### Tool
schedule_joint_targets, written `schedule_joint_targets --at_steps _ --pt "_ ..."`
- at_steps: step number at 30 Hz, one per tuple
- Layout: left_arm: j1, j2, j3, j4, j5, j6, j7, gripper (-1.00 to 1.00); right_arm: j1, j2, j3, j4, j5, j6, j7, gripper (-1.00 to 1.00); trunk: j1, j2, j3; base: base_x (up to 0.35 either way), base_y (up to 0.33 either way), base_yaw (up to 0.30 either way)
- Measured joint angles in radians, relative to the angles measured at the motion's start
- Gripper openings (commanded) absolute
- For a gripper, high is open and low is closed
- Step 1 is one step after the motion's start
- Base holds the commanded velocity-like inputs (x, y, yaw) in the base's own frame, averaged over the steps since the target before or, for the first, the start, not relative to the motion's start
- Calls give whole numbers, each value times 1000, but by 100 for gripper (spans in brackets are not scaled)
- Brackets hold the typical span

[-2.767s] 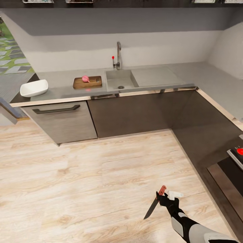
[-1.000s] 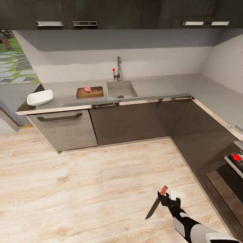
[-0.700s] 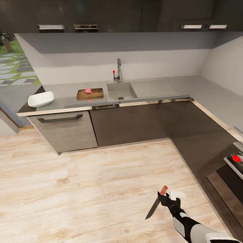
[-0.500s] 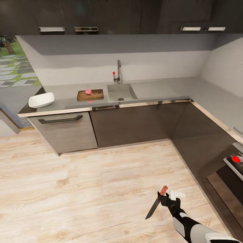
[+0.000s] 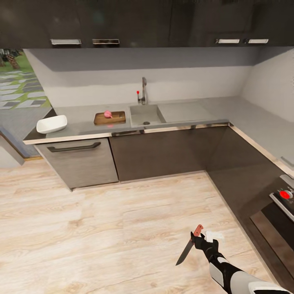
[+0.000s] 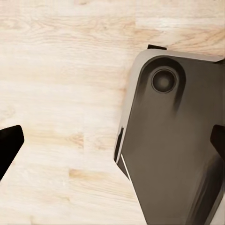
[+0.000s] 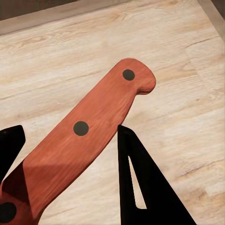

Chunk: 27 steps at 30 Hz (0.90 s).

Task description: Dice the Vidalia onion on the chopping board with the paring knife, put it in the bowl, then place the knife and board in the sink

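right gripper [image 5: 199, 241] is clamping the paring knife [image 5: 188, 246], the vidalia onion [image 5: 108, 114] is sitting whole on the chopping board [image 5: 110, 118], so dicing, bowling and sinking are remaining.

Pale wood floor [image 5: 102, 228], dark cabinets [image 5: 163, 151], stove [image 5: 283, 196]

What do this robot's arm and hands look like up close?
The right arm wears light grey shells over black joints, with a white block near the wrist. The right hand is black, its fingers flat, pointed wedges, one with a slot. The left hand's fingertips are black too.
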Motion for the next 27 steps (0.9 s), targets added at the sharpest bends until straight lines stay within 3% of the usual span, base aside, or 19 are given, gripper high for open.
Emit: schedule_joint_targets --at_steps 27 --pt "0 1 0 1 0 0 0 100 0 1 0 0 0 0 0 -100 0 0 42 0 0 0"
